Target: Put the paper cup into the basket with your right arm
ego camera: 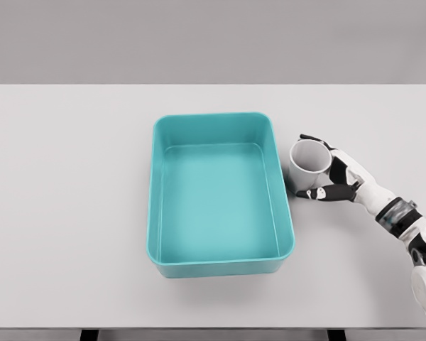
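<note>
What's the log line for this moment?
stage: grasp | right hand: open around cup | cup: upright on table, right of basket | basket: empty | left arm: unseen

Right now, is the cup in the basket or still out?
Out. The cup stands upright on the table, just right of the basket, with the right robot hand around it.

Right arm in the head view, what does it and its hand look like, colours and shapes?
Only the right arm shows. Its shells are smooth, rounded and white, with a grey ribbed ring and dark joint gaps at the wrist. The right hand has five fingers, built from white segments over black joints and palm parts. No cables, labels or markings can be made out. The left arm is out of view.
</note>
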Controlling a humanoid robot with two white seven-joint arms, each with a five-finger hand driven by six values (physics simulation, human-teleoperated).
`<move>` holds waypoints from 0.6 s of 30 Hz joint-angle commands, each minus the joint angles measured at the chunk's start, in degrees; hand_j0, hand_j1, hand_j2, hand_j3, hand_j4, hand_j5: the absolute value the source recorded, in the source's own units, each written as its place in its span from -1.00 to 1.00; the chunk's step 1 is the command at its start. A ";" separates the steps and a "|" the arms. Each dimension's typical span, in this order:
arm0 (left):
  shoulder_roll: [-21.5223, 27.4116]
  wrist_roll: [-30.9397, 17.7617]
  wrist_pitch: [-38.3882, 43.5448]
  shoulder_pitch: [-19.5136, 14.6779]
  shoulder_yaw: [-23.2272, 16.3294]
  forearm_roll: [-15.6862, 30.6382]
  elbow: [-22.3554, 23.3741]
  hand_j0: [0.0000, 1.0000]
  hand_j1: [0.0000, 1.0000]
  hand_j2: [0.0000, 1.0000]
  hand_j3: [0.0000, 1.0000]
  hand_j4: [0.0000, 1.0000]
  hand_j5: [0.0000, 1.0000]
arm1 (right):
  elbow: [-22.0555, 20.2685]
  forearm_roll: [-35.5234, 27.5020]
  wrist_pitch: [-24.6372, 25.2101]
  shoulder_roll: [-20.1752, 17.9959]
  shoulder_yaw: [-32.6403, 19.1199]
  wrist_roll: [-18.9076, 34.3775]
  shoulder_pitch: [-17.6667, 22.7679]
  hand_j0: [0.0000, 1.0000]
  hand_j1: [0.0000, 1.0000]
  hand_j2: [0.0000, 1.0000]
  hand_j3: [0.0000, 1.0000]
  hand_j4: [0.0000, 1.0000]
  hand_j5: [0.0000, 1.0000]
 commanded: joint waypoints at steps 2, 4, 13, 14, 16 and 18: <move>0.00 -0.01 -0.07 0.00 -0.01 -0.01 0.02 1.00 1.00 1.00 1.00 1.00 1.00 | -0.05 0.20 -0.04 -0.07 0.06 0.00 0.00 0.70 0.70 0.70 0.70 0.70 0.70; 0.00 -0.01 -0.07 0.00 -0.01 -0.01 0.02 1.00 1.00 1.00 1.00 1.00 1.00 | -0.14 0.55 0.23 -0.07 0.06 0.00 0.00 0.47 0.47 0.47 0.47 0.47 0.47; 0.00 -0.01 0.02 0.00 -0.01 -0.01 0.02 1.00 1.00 1.00 1.00 1.00 1.00 | -0.58 2.05 0.40 -0.16 -0.12 0.00 0.09 0.18 0.18 0.18 0.18 0.18 0.18; 0.00 -0.01 0.02 0.00 -0.01 -0.01 0.02 1.00 1.00 1.00 1.00 1.00 1.00 | -0.58 2.31 0.31 -0.16 -0.12 0.00 0.09 0.16 0.16 0.16 0.16 0.16 0.16; 0.00 -0.01 -0.07 0.00 -0.01 -0.01 0.02 1.00 1.00 1.00 1.00 1.00 1.00 | -0.67 2.40 0.23 -0.16 -0.12 0.00 0.18 0.13 0.13 0.13 0.13 0.13 0.13; 0.00 -0.01 0.02 0.00 -0.01 -0.01 0.02 1.00 1.00 1.00 1.00 1.00 1.00 | -0.76 2.40 -0.13 -0.25 -0.21 0.00 0.18 0.06 0.06 0.06 0.06 0.06 0.06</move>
